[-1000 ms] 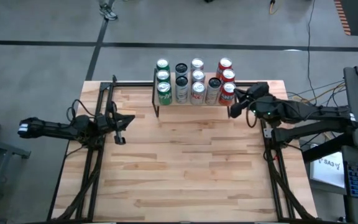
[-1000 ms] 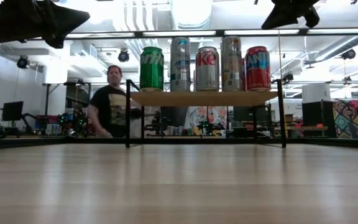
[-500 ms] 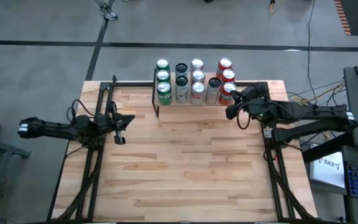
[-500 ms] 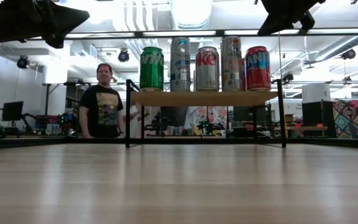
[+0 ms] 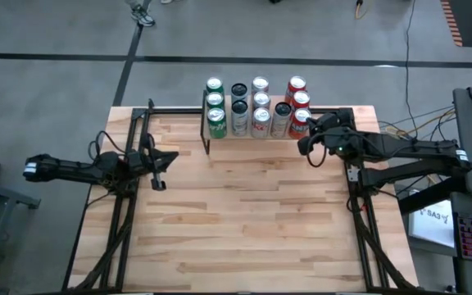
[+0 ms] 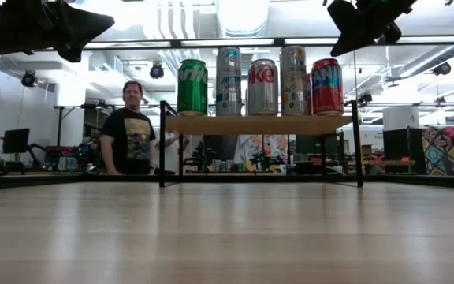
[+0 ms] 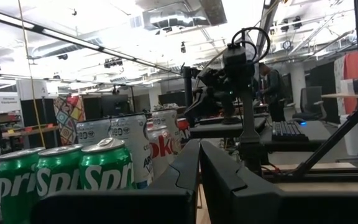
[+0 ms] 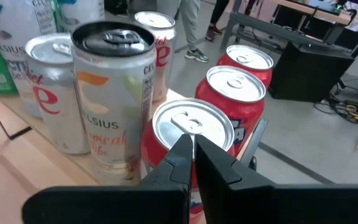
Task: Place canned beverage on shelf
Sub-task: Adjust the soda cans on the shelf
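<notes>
The shelf, a low wood board on black legs, stands at the table's far middle. Several cans stand upright on it in rows: green ones at the left, silver ones in the middle, red ones at the right. My right gripper is shut with nothing in it. It hovers just above and in front of the nearest red can, clear of its top in the low view. My left gripper is shut and waits at the table's left side.
Black frame rails run along the table's left and right sides. Bare wood tabletop stretches from the shelf to the near edge. A person stands in the room beyond the far edge.
My right gripper has sunk a little toward the red cans at the shelf's right end and rolled slightly, staying shut. The cans have not moved. The person behind the table has stepped a little to the side.
</notes>
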`<action>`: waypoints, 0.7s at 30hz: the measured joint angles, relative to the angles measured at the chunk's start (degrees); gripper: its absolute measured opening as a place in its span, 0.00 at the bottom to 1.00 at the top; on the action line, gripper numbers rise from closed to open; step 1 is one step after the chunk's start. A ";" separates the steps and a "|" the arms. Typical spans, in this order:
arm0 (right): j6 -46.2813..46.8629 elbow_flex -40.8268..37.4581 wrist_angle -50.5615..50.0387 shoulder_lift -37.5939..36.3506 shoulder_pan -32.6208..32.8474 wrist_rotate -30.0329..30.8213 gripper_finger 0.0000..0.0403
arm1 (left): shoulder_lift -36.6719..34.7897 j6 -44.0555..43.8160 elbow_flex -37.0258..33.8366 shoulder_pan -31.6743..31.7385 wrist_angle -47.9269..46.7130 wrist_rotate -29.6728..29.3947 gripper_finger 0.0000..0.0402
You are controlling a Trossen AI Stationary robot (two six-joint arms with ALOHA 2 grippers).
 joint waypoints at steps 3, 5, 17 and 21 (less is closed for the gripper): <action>-0.04 -0.67 0.00 0.00 -0.02 0.00 0.02 | 0.37 0.00 0.01 0.00 0.01 0.00 0.00; -0.05 -0.80 -0.02 -0.07 -0.02 0.01 0.02 | 0.70 0.00 0.00 0.00 0.02 0.01 0.00; -8.19 -0.56 -0.52 -0.17 -0.02 0.03 0.02 | 1.80 -0.20 0.00 0.00 0.02 0.02 0.00; -11.56 -0.54 -0.62 -0.19 -0.02 0.08 0.02 | 1.79 -0.22 0.01 0.00 0.02 0.02 0.00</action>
